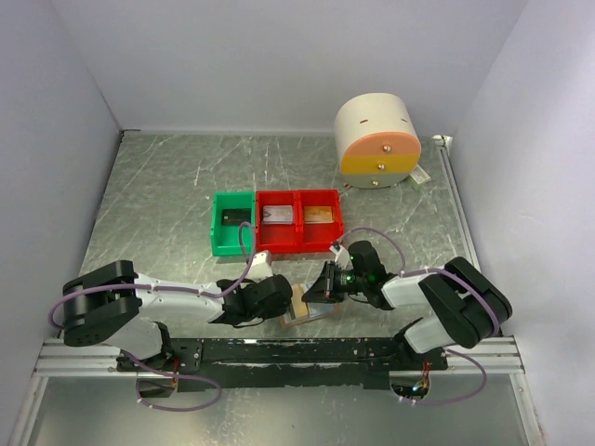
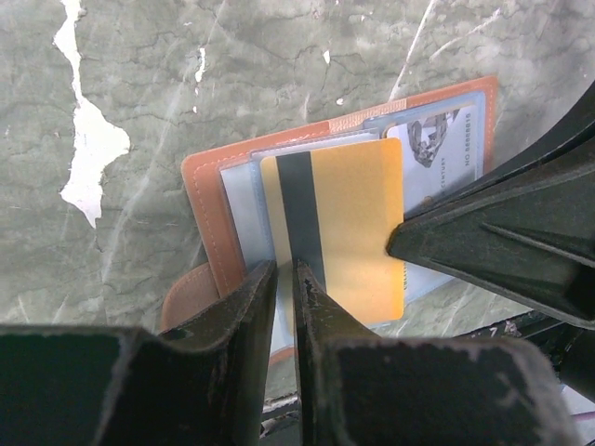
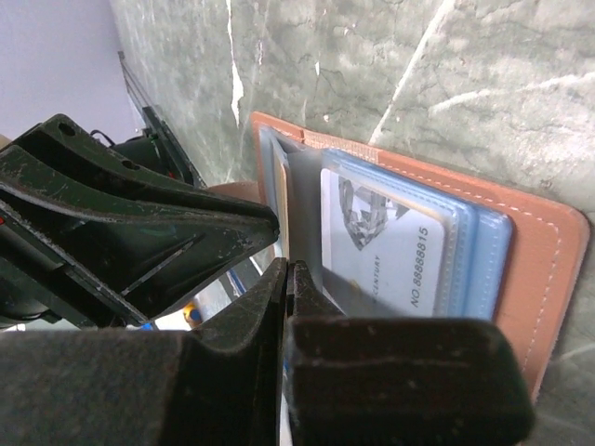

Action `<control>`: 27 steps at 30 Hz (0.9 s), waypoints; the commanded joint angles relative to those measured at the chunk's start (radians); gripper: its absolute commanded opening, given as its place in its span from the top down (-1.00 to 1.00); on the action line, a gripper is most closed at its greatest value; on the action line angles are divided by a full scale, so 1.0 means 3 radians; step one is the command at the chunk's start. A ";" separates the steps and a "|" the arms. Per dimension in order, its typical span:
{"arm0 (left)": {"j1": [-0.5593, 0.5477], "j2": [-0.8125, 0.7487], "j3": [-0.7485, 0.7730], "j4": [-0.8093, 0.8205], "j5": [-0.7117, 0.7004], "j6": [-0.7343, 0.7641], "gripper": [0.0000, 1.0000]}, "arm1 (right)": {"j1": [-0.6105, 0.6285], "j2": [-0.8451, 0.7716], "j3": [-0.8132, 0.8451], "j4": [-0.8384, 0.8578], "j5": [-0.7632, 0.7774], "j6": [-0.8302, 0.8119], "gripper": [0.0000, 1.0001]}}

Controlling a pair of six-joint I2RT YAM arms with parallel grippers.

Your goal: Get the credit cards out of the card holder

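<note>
The tan card holder [image 1: 304,308] lies open between both grippers at the near edge; it also shows in the left wrist view [image 2: 209,204] and the right wrist view [image 3: 548,251]. A gold credit card [image 2: 358,223] with a black stripe sticks half out of its pale blue sleeves. My left gripper [image 2: 284,274] [image 1: 284,299] is shut at the holder's left side beside that card. My right gripper [image 3: 290,269] [image 1: 323,286] is shut on the gold card's edge. A white-silver card [image 3: 390,251] sits in a clear sleeve.
A green bin [image 1: 219,234] holds a dark card and two red bins [image 1: 297,237] hold a silver and a gold-brown card, behind the holder. A cream cylinder with an orange band [image 1: 376,139] stands at the back right. The black base rail [image 1: 279,351] runs just below the holder.
</note>
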 commanded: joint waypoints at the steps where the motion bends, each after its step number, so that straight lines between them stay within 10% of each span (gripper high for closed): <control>1: -0.0015 0.0008 -0.0007 -0.0360 -0.0046 0.0003 0.48 | -0.0042 -0.0233 0.0011 -0.0256 0.0084 -0.0172 1.00; 14: -0.0042 -0.0141 -0.0033 -0.0487 -0.0123 -0.0039 0.47 | -0.0235 -0.0408 -0.0073 -0.0513 -0.0051 -0.0395 1.00; 27: -0.0235 -0.0311 0.0427 -0.0264 -0.0197 0.0415 -0.02 | -0.0053 -0.0099 -0.0038 -0.0177 0.0003 -0.0225 1.00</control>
